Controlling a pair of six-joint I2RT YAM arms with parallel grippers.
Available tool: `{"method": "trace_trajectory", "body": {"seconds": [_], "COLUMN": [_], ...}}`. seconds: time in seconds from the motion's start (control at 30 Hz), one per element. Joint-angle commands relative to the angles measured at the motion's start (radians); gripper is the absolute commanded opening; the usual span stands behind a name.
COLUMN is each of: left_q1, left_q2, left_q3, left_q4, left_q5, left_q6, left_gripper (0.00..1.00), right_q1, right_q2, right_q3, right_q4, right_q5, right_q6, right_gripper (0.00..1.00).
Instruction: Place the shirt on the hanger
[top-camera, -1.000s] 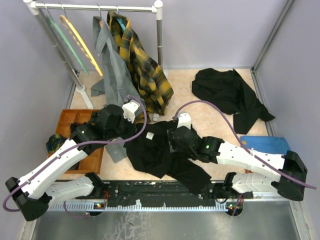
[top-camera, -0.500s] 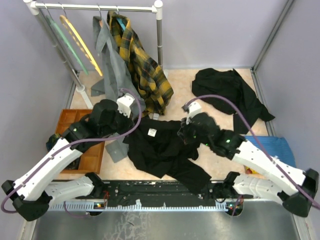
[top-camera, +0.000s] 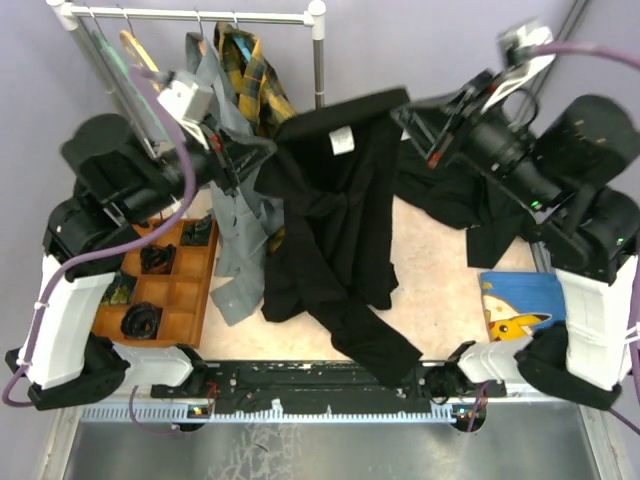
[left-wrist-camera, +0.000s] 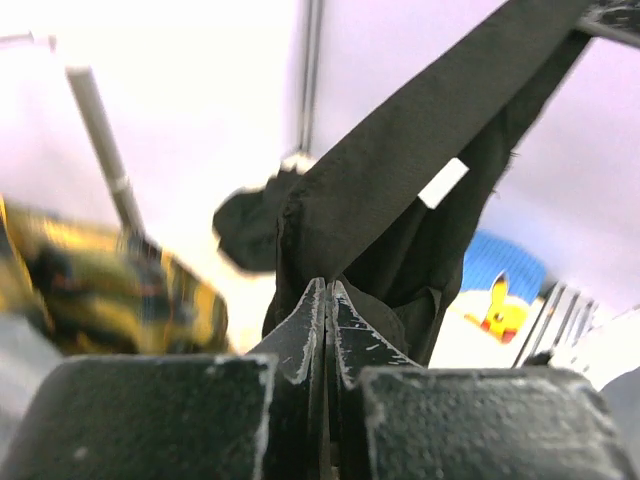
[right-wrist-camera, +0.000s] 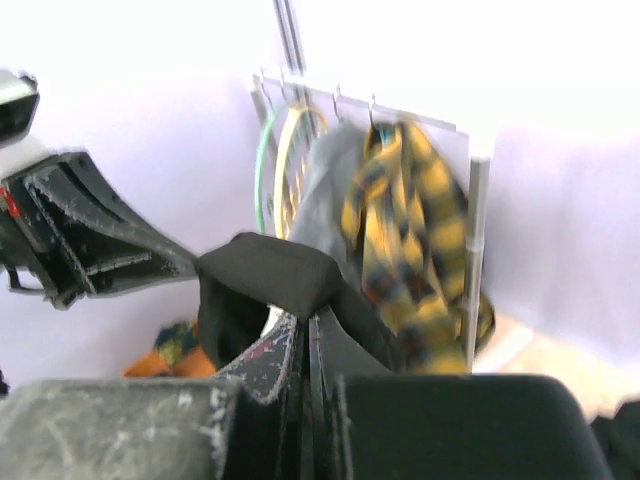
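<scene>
The black shirt (top-camera: 340, 220) hangs in the air, stretched by its top edge between both grippers, with its white label (top-camera: 341, 140) facing the camera and its lower part trailing to the table. My left gripper (top-camera: 262, 150) is shut on the shirt's left shoulder (left-wrist-camera: 400, 170), the jaws (left-wrist-camera: 328, 287) pressed on black fabric. At the other shoulder my right gripper (top-camera: 405, 112) is shut, pinching a fold of the shirt (right-wrist-camera: 265, 270) between closed jaws (right-wrist-camera: 305, 315). The yellow hanger (right-wrist-camera: 287, 150) hangs on the rack at the far left, mostly hidden by my left arm from above.
A rack rail (top-camera: 190, 14) carries a pale green hanger (right-wrist-camera: 262, 170), a yellow-and-black plaid shirt (top-camera: 250, 70) and a grey garment (top-camera: 235, 230). Another black garment (top-camera: 480, 205) lies at the back right. A wooden tray (top-camera: 175, 290) sits left, a blue Pikachu item (top-camera: 520, 305) right.
The right gripper closed on the shirt on the table. Both arms then rose and spread apart, lifting the shirt off the table and stretching it in front of the rack.
</scene>
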Motion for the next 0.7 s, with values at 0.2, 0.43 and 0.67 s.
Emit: {"method": "trace_trajectory", "body": {"seconds": [0.2, 0.43, 0.67], "left_q1": [0.005, 0.005, 0.005], "left_q2": [0.049, -0.222, -0.313], "left_q3": [0.204, -0.592, -1.09], "left_q4": [0.066, 0.185, 0.342], "left_q5": [0.162, 0.194, 0.187], "left_q6": [-0.023, -0.13, -0.244], "left_gripper": [0.0, 0.0, 0.27], "right_q1": [-0.004, -0.004, -0.009], "right_q2": [0.115, -0.166, -0.289], "right_q3": [0.26, -0.569, -1.138], "right_q4": [-0.153, -0.109, 0.153], "right_q5": [-0.083, -0.071, -0.141], "right_q6": [-0.009, 0.111, 0.258], "right_gripper": [0.0, 0.0, 0.0]}}
